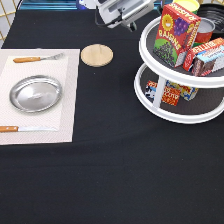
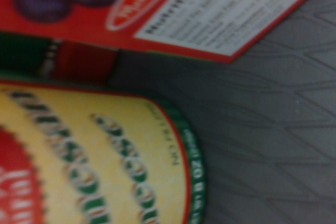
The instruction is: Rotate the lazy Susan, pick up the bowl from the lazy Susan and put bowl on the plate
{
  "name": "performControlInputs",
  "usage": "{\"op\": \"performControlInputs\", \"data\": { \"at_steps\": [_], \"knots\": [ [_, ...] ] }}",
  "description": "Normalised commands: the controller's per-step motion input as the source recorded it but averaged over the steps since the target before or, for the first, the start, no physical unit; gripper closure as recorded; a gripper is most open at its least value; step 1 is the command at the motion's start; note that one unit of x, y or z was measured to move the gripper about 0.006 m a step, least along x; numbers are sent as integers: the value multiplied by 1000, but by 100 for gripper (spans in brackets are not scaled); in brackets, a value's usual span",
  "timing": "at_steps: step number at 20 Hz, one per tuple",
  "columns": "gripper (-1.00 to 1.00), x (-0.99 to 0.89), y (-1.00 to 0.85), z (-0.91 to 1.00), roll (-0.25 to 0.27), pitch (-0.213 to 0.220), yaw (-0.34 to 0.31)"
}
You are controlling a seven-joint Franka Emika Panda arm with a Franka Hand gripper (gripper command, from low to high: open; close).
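The white two-tier lazy Susan stands at the exterior view's right. A glossy black edge at its upper tier's far side looks like the bowl, mostly hidden behind boxes and a can. The silver plate lies empty on a pale placemat at the left. My gripper hangs at the exterior view's top, just left of the upper tier, holding nothing that shows. The wrist view shows a red box, a yellow-labelled can and the grey shelf surface, but no bowl.
A raisin box, a red can and other boxes crowd the upper tier. Cartons sit on the lower tier. A wooden coaster lies between gripper and placemat. A fork and a knife flank the plate.
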Motion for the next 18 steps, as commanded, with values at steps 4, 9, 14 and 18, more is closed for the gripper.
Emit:
{"op": "performControlInputs", "data": {
  "at_steps": [4,9,14,18],
  "knots": [
    [-100,131,21,-327,45,0,-16],
    [-100,13,20,-302,39,0,-1],
    [-100,185,0,-13,44,10,0],
    [-100,354,0,-4,31,16,0]
  ]
}}
